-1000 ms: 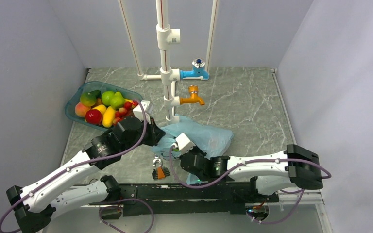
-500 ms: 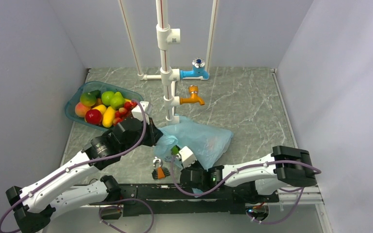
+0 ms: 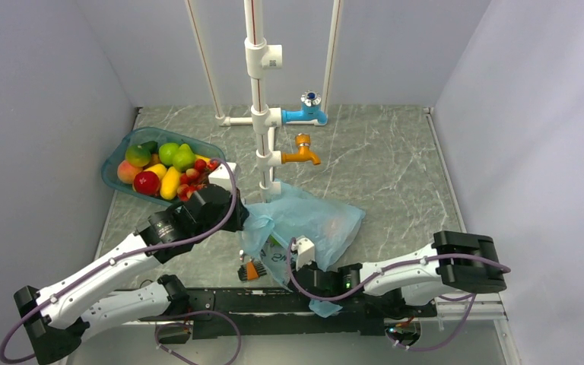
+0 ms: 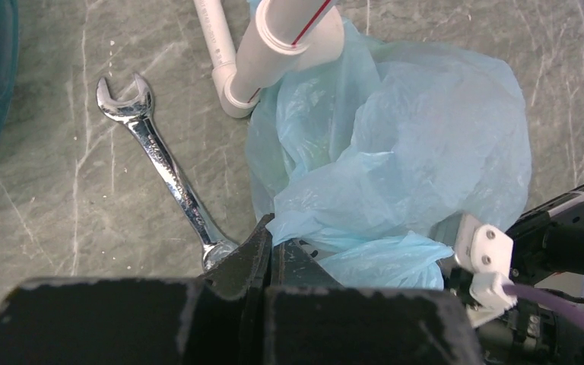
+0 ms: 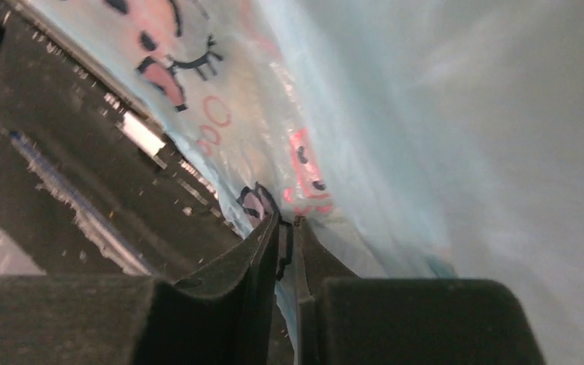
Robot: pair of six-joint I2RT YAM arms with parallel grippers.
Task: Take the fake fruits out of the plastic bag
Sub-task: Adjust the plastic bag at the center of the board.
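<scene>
Left wrist: left gripper (image 4: pixel 271 243), unlike right gripper (image 5: pixel 287 228), is closed on the plastic bag (image 4: pixel 411 137); film between jaws may tear.

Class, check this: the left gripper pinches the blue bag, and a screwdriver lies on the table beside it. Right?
Wrong tool: the left wrist view shows a wrench, not a screwdriver. The left gripper does pinch the bag.

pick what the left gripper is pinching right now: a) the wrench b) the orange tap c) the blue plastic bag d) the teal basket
c: the left gripper has its jaws shut on a fold of the bag, while the wrench lies untouched beside it.
</scene>
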